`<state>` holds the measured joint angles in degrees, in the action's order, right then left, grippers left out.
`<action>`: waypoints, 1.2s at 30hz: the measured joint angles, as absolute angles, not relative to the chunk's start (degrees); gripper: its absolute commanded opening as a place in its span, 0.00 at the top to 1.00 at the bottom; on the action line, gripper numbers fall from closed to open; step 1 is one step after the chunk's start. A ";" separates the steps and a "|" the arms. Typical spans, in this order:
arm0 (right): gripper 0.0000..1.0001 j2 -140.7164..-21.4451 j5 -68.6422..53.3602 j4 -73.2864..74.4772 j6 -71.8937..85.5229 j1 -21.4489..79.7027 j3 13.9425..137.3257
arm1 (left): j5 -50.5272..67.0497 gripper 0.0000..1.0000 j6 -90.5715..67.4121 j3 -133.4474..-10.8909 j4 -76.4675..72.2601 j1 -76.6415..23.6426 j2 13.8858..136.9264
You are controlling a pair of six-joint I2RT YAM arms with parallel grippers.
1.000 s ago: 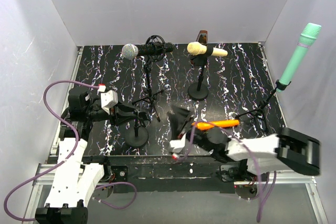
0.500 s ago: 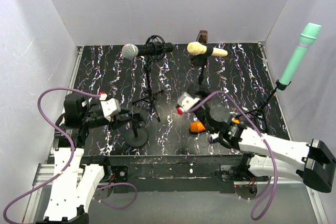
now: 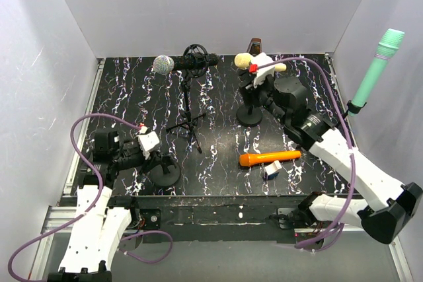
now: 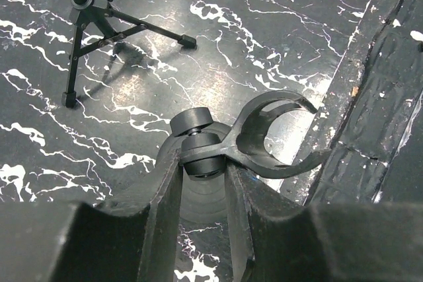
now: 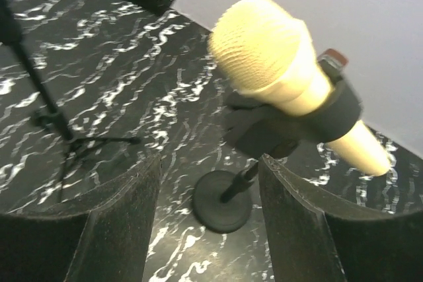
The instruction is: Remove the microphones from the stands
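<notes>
Clamping empty stand [image 4: 246, 144], left jaws; right jaws apart facing microphone [image 5: 271, 64].

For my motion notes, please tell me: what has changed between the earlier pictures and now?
The right end effector moved away from the orange microphone, swung to the far side, and now stands open before the cream microphone, not yet gripping it. The left end effector stayed shut on the empty stand, shifting only slightly. The orange microphone, the silver microphone and the green microphone did not move.
</notes>
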<state>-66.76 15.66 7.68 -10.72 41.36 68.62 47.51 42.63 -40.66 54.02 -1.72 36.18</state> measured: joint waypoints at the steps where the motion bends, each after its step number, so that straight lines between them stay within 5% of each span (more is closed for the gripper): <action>1: 0.33 -65.73 14.61 8.05 -10.13 41.50 67.90 | 47.37 0.51 42.61 -40.56 54.02 -1.72 35.97; 2: 0.33 -64.34 13.06 8.45 -9.13 41.69 66.92 | 47.05 0.41 42.72 -40.56 54.00 -1.72 35.62; 4: 0.33 -62.54 10.52 8.82 -8.25 41.76 65.63 | 46.35 0.02 43.00 -40.56 53.69 -1.72 35.07; 9: 0.34 -60.49 5.74 7.97 -7.66 41.43 60.38 | 46.13 0.02 42.44 -40.40 51.70 -1.72 34.85; 21: 0.39 -60.73 0.75 8.88 -6.63 39.75 57.95 | 49.36 0.56 51.55 -39.92 51.35 -1.72 47.11; 36: 0.48 -60.66 -6.48 9.96 -5.72 39.05 57.76 | 39.68 0.86 46.35 -39.77 52.49 -1.74 40.82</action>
